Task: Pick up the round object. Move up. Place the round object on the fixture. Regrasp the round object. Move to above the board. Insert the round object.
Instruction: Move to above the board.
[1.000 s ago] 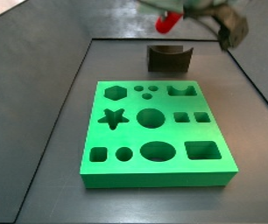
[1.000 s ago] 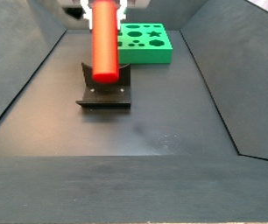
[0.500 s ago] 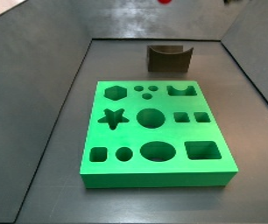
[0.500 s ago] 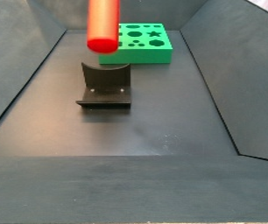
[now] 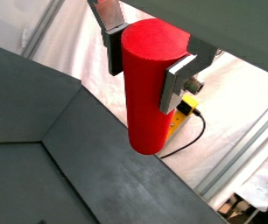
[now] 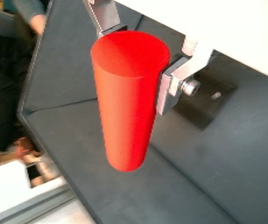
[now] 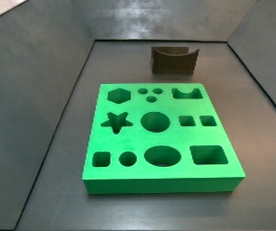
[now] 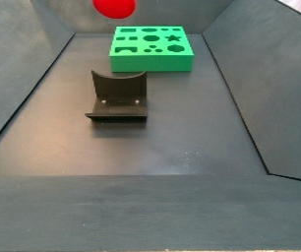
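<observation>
My gripper (image 5: 146, 59) is shut on the round object (image 5: 150, 87), a smooth bright red cylinder peg; both wrist views show the silver fingers (image 6: 176, 77) pressed on its sides near one end. In a side view only the peg's lower end (image 8: 114, 7) shows at the frame's upper edge, high above the fixture (image 8: 116, 95); the gripper itself is out of frame there. The fixture (image 7: 173, 60), a dark block with a U notch, stands behind the green board (image 7: 160, 137). The board (image 8: 150, 48) lies flat with its many shaped holes empty.
Dark sloped walls (image 7: 32, 63) enclose the floor around the board and fixture. A yellow part with a cable (image 5: 183, 112) and pale framing show beyond the enclosure in a wrist view.
The gripper has risen with the red peg: a second ago the peg hung just above the fixture, now only its tip shows at the frame's upper edge. Board and fixture have not moved.
</observation>
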